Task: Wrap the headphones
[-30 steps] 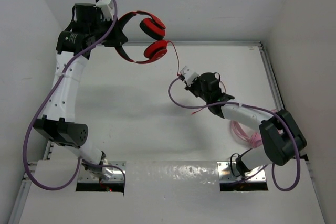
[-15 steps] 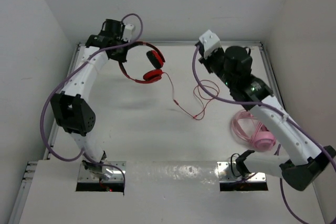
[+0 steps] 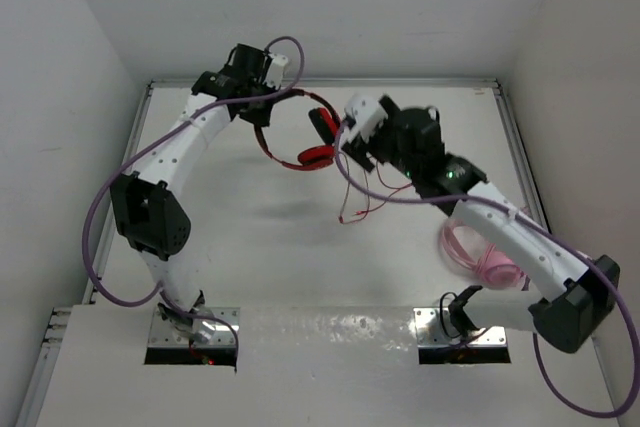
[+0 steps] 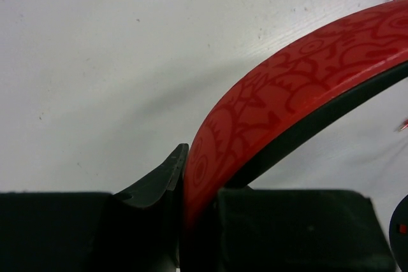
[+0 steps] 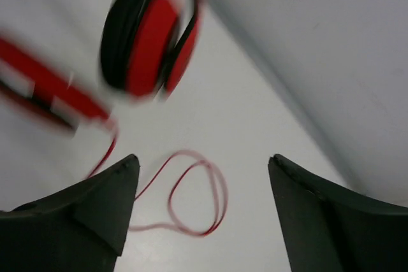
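The red headphones (image 3: 312,147) hang above the back middle of the table. My left gripper (image 3: 262,109) is shut on their patterned red headband (image 4: 287,87), which runs up to the right between the black fingers (image 4: 153,189). My right gripper (image 3: 348,150) stands open just right of the ear cups, with nothing between its jaws. In the right wrist view a blurred red and black ear cup (image 5: 150,42) hangs ahead to the left. The thin red cable (image 5: 197,195) lies looped on the table below the right gripper (image 5: 203,157), and its loops (image 3: 362,202) trail down from the headphones.
Pale pink headphones (image 3: 482,252) with a coiled pink cable lie at the right, partly under my right forearm. The white back wall stands close behind both grippers. Purple hoses loop round both arms.
My left arm has carried the headphones right, toward the table's middle. My right gripper has opened, let go of the cable and swung up beside the ear cups. The cable now lies in loose loops.
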Controlling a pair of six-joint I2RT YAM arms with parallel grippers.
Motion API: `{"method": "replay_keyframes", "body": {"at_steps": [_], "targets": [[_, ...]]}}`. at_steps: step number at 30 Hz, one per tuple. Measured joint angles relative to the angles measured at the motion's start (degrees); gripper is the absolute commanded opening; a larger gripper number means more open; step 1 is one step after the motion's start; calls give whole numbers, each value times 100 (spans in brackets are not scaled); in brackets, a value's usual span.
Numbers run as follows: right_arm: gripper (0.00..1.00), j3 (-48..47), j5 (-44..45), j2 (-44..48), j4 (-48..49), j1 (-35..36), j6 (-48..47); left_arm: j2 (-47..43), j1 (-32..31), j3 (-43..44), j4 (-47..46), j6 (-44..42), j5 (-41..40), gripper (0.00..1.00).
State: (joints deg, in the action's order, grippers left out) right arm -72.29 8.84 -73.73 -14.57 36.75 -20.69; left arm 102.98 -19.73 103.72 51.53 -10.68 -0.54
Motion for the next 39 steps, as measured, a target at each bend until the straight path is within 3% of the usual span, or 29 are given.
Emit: {"method": "replay_keyframes", "body": {"at_steps": [4,7,12,19,28,31,32,34,35,37,39], "targets": [[88,2588,-214,970,439,-87,-186,-15,225,452,15,367,173,0],[92,3493,-487,1425,511,-424,-256,-63,334,927,-37,568,181,0],[98,3593,-907,1506,813,-662,-763,-201,409,1766,-76,938,186,0],[99,3501,-1373,269,1355,-778,-1353,-208,439,2839,-109,1292,343,0],[97,3300,-1482,-855,3379,-1102,-1062,-221,551,3010,-81,1537,575,0],[81,3268,-1497,-1071,3901,-1130,-861,-221,645,3010,-79,1613,651,0],[66,3241,-1502,-1161,4041,-1141,-761,-221,680,3010,-74,1637,669,0],[49,3195,-1504,-1344,4323,-1145,-452,-221,752,3010,-72,1694,717,0],[24,3163,-1502,-1429,4441,-1145,-254,-221,780,3010,-72,1718,732,0],[0,3119,-1534,-1532,4610,-1145,129,-221,828,2968,-87,1757,772,0],[0,3112,-1600,-1539,4826,-1150,647,-221,874,2889,-107,1823,837,0]]}}
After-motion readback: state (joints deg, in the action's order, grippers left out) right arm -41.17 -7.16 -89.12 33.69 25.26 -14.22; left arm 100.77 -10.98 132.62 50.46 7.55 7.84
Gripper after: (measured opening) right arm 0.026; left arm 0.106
